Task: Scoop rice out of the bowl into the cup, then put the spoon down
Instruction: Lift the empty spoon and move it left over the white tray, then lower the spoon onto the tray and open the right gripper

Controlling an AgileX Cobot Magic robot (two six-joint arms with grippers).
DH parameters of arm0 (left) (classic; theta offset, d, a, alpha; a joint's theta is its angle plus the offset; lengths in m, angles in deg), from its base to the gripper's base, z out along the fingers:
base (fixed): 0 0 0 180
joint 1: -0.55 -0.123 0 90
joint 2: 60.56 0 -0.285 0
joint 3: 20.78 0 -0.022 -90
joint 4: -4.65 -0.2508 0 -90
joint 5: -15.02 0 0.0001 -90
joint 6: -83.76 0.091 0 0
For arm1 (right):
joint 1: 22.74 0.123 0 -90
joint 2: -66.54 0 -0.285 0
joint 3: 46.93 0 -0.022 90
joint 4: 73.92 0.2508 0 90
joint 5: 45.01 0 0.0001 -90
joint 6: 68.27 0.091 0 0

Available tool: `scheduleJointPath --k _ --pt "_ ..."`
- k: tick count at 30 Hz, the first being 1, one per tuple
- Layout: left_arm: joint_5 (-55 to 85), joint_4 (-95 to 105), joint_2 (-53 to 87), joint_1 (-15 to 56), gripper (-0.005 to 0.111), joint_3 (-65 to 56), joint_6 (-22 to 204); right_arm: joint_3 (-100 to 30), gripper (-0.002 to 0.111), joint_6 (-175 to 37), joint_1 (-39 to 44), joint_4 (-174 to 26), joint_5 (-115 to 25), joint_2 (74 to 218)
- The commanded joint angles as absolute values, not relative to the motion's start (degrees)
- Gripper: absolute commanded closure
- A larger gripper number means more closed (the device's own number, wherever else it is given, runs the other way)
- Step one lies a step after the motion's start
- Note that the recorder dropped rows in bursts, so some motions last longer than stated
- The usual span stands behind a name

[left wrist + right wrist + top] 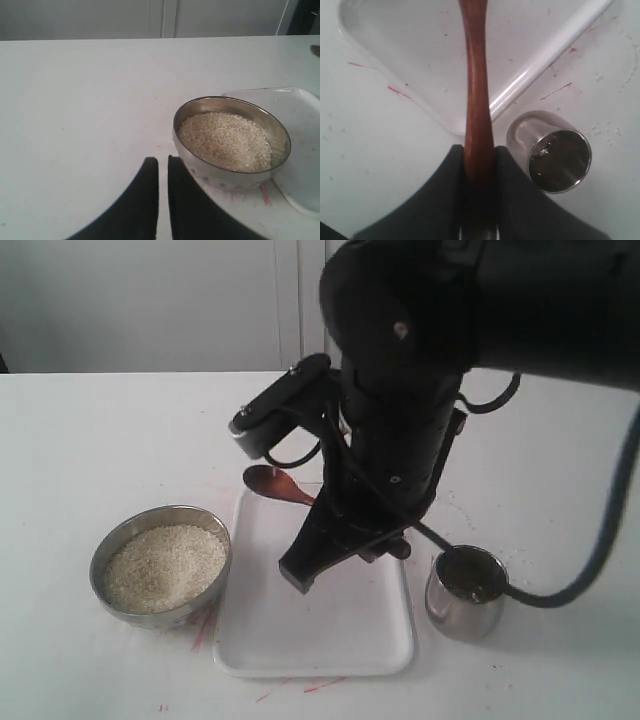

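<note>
The steel bowl (pixel 113 545) holding white rice (pixel 163 566) stands left of the white tray. A small shiny cup (pixel 467 592) stands right of the tray; its inside looks dark. My right gripper (pixel 395 542) is shut on the handle of the reddish-brown wooden spoon (pixel 272 483), whose oval end points to the tray's far edge. In the right wrist view the spoon (pixel 476 85) runs out from the right gripper (pixel 479 150) over the tray, with the cup (pixel 550 150) close beside one finger. My left gripper (pixel 163 161) is slightly open and empty, beside the bowl (pixel 230 100) of rice (pixel 225 140).
A white rectangular tray (pixel 330 640) lies between bowl and cup, under the right arm. Red marks streak the white table around the tray (pixel 420 40). A black cable loops from the right arm past the cup. The tray's corner (pixel 300 115) lies behind the bowl.
</note>
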State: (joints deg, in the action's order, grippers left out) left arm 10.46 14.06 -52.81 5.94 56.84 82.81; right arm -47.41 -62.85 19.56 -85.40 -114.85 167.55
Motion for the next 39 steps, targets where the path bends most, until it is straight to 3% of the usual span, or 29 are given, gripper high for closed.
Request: scheduleJointPath --k 1,24,39 --pt "10.64 14.43 -52.77 5.85 0.092 56.43 82.70 -47.80 0.108 -64.38 19.43 -86.86 -114.98 171.31" --pt "10.64 14.43 -52.77 5.85 0.092 56.43 82.70 -47.80 0.108 -65.23 19.43 -95.12 -114.98 184.44" --pt "10.64 14.43 -52.77 5.85 0.092 56.43 82.70 -47.80 0.108 -64.71 19.43 -95.60 -112.86 185.33"
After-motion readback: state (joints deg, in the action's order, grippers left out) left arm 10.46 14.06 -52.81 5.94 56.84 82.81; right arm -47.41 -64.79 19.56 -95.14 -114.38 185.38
